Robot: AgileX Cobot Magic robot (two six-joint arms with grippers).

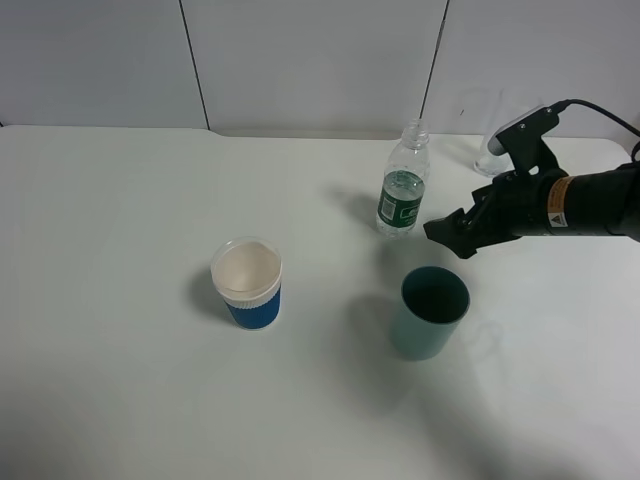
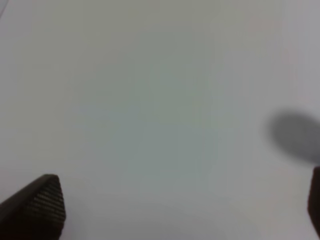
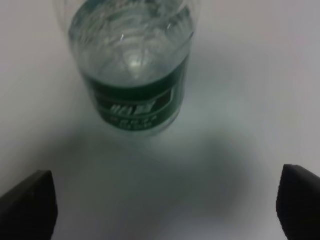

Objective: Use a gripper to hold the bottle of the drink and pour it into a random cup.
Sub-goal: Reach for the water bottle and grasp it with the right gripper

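Nothing gripped or poured yet: I have the right claw [image 1: 455, 238], jaws spread wide, just right of the upright bottle [image 1: 403, 188] at upper middle; the cup [image 1: 248, 285] stands centre-left, apparently dry.

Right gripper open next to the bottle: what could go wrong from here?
1. The bottle stands upright, apart from the open right gripper; a jaw meeting it off-centre may tip it.
2. The teal cup stands close by the gripper; a swing toward the blue cup might knock it.
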